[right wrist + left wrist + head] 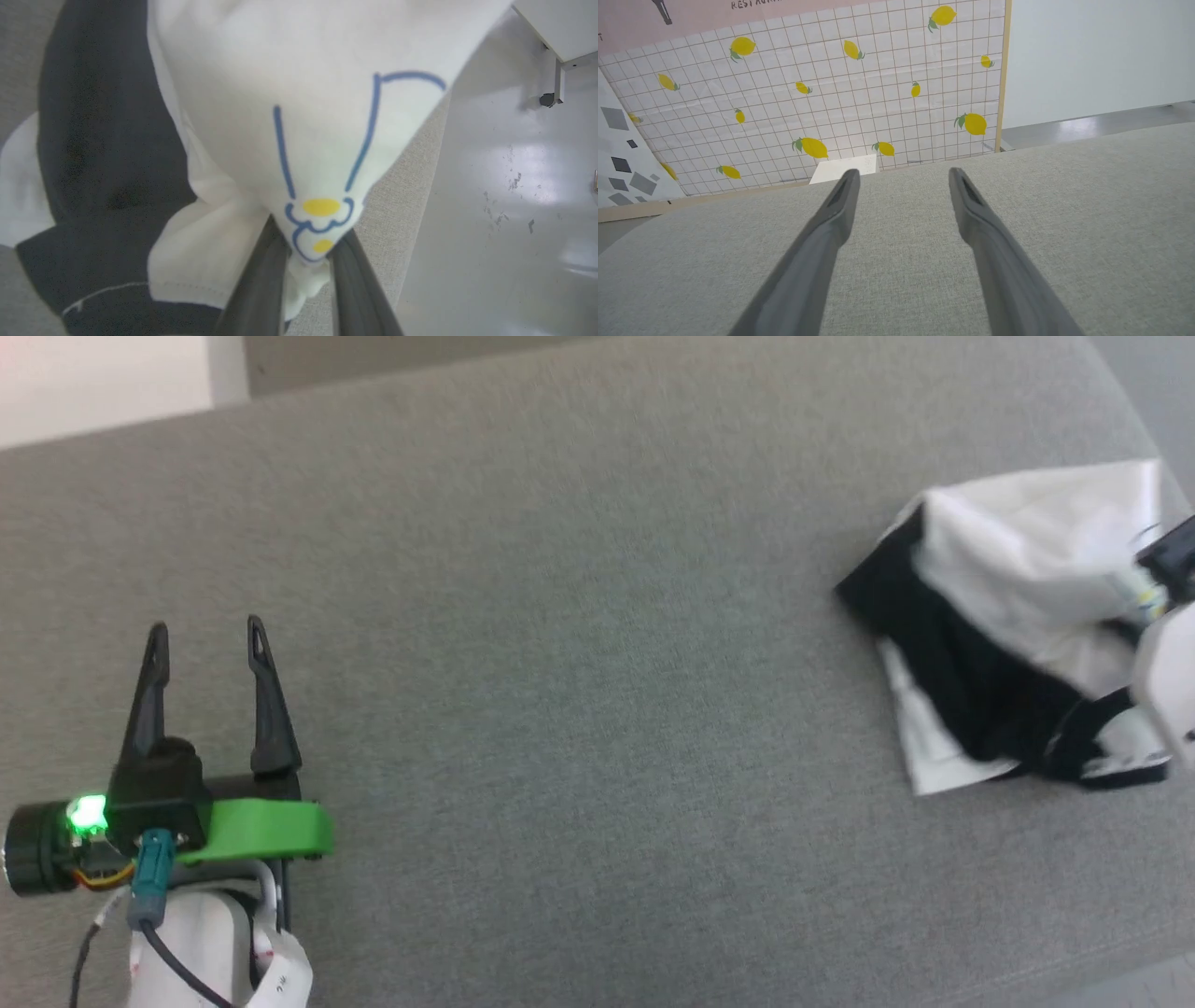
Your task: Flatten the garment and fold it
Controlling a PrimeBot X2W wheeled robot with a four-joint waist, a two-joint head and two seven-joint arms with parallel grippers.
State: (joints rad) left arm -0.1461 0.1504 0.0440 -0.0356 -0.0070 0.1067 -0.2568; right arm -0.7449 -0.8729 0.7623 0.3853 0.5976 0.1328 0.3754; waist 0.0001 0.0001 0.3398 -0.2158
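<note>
Here, crumpled garment point(1018, 560), long axis unclear; white fold in right claw point(306, 245)

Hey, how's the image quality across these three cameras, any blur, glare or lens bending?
Head view: soft overall, the garment smeared at the right edge, a green light glowing behind the left gripper. Left wrist view: even light, the lemon-print wall with its grid slightly bowed by the wide lens. Right wrist view: the garment is close and out of focus; glare patches on the floor.
</note>
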